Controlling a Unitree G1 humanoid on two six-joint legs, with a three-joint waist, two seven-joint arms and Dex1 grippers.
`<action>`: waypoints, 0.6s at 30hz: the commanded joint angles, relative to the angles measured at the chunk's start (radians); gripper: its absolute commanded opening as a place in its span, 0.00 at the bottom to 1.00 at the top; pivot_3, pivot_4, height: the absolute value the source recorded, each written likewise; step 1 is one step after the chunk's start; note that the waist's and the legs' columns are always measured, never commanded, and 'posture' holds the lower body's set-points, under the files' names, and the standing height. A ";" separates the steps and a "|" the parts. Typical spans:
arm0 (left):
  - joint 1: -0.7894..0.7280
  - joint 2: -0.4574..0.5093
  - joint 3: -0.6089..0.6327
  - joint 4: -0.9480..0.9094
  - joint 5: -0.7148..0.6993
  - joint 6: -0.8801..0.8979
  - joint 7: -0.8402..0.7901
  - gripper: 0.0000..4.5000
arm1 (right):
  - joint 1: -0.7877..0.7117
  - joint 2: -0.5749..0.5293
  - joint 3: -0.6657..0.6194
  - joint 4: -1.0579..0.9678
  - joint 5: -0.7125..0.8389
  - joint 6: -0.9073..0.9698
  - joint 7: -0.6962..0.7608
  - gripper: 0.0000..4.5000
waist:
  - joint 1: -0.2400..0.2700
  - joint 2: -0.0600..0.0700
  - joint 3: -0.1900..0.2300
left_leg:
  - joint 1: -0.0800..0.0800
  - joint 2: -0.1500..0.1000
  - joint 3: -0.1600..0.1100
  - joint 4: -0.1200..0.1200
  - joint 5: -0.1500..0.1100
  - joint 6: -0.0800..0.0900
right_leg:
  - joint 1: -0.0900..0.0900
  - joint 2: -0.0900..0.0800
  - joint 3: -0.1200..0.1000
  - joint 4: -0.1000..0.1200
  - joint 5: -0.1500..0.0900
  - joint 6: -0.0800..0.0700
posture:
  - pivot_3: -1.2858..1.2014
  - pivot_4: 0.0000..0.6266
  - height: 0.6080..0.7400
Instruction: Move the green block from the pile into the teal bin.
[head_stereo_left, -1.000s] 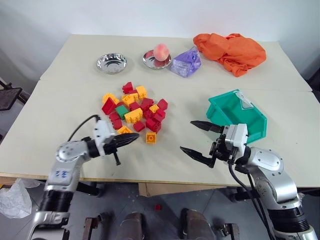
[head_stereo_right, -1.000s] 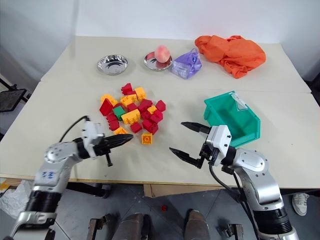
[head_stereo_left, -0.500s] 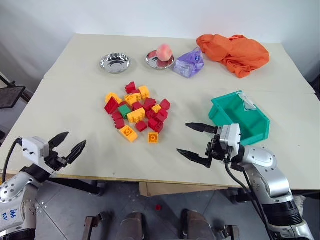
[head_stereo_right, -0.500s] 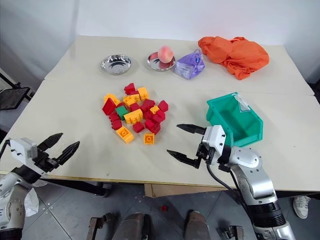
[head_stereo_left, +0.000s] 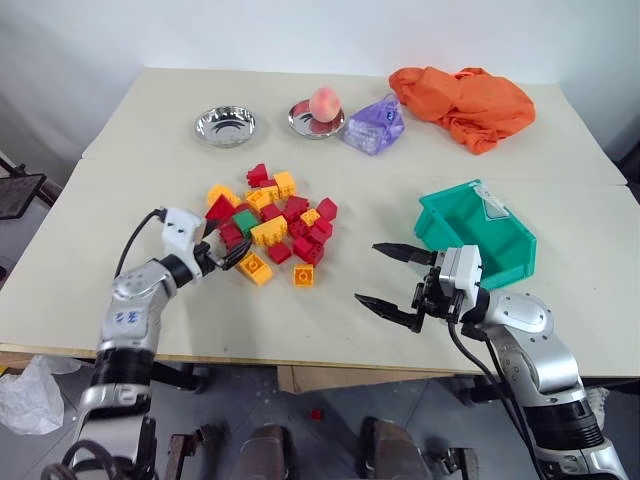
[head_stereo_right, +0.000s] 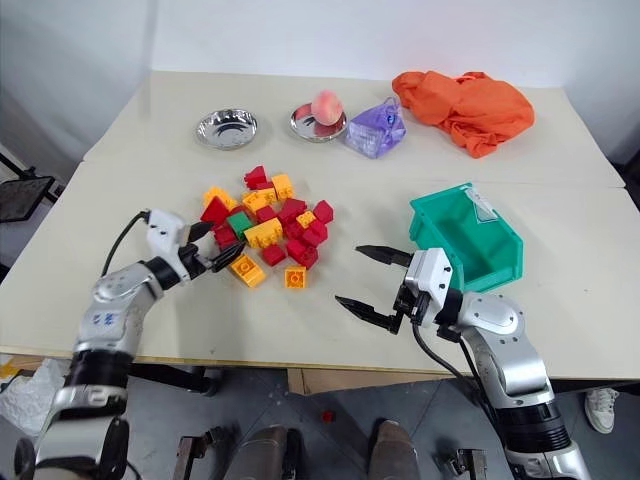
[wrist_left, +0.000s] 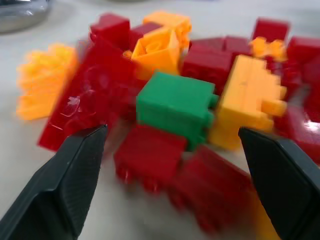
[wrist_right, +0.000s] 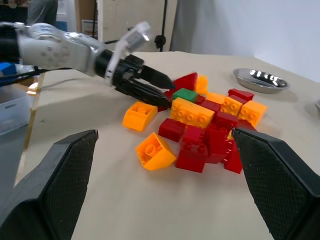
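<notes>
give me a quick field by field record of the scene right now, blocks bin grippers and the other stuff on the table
green block: in the pile of red and yellow-orange bricks, not gripped
teal bin: nothing visible inside, on the table's right side
left gripper: open, level, at the pile's left edge, pointing at the green block
right gripper: open, holding nothing, beside the bin
steel bowls: one holding nothing, one holding a peach
purple bag: next to the peach
orange cloth: at the far right corner
</notes>
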 joint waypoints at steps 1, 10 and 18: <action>-0.084 -0.003 -0.006 0.128 0.029 -0.034 0.004 0.99 | 0.028 -0.003 -0.034 -0.059 0.009 -0.013 -0.026 1.00 | 0.001 0.000 0.000 | 0.000 0.000 0.000 0.000 0.000 0.000 | 0.000 0.000 0.000 0.000 0.000 0.000 | 0.52 0.24 1.00; -0.202 -0.019 -0.062 0.284 0.063 -0.061 -0.103 0.86 | 0.050 -0.006 -0.034 -0.085 0.007 -0.012 -0.052 1.00 | 0.001 0.000 0.000 | 0.000 0.000 0.000 0.001 0.000 0.000 | 0.000 0.000 0.000 0.000 0.000 0.000 | 0.52 0.24 1.00; -0.201 0.004 0.007 0.218 -0.014 -0.183 -0.201 0.48 | 0.068 -0.012 -0.043 -0.099 0.001 -0.021 -0.069 1.00 | 0.002 -0.001 0.000 | 0.000 0.000 0.000 0.001 0.000 0.000 | 0.000 0.000 0.000 0.001 0.000 0.000 | 0.52 0.24 1.00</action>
